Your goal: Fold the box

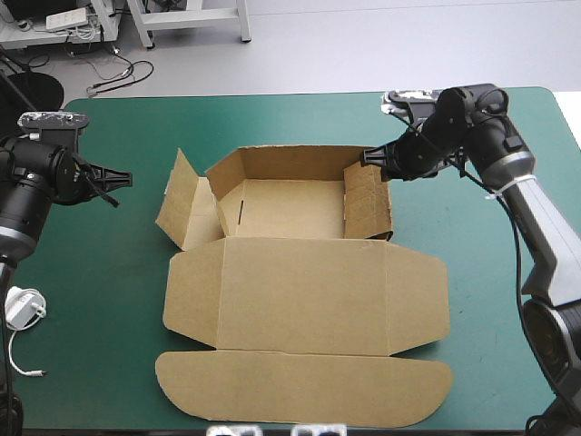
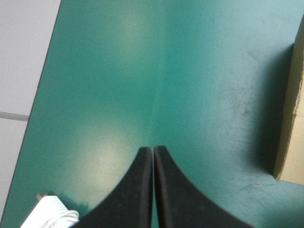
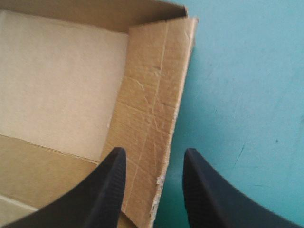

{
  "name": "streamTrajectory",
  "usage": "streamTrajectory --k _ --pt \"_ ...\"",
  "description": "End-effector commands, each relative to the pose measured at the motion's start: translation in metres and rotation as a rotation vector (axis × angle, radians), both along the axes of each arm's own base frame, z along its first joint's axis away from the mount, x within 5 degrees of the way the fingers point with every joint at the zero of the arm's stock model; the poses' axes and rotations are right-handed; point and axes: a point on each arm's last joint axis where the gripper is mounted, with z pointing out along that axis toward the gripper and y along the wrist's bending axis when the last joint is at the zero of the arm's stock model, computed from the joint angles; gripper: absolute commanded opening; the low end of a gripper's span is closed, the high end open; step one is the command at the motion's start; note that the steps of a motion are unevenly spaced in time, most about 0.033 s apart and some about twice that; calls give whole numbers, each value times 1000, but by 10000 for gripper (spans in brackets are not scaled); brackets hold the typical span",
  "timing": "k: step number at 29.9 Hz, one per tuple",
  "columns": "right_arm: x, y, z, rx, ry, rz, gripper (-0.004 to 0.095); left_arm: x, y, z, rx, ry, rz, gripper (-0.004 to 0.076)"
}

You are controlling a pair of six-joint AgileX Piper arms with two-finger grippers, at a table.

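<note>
Tucking the right wall: box is placed mid-table; right gripper is spread astride that wall, nothing clamped. A square pinch is advised before folding inward. Left gripper is closed, empty, near the left edge.

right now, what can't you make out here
High view: right gripper tips, too small to tell whether they touch the box.
Left wrist view: most of the box, cut off; one flap edge shows.
Left wrist view: white object, cut off beside the left gripper.

Overhead view behind, wrist views close, sharing box
</note>
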Motion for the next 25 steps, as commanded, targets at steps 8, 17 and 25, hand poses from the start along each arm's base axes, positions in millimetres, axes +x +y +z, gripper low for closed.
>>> streamTrajectory --k 8,17,25 --pt "34 12 -60 8 74 32 360 -7 -9 17 -122 -68 -19 -6" --pt "44 20 -81 39 83 123 156 -6 -6 18 -79 -89 -22 -9" --pt "39 21 -60 87 111 145 -20 3 14 8 -122 -53 -2 1"
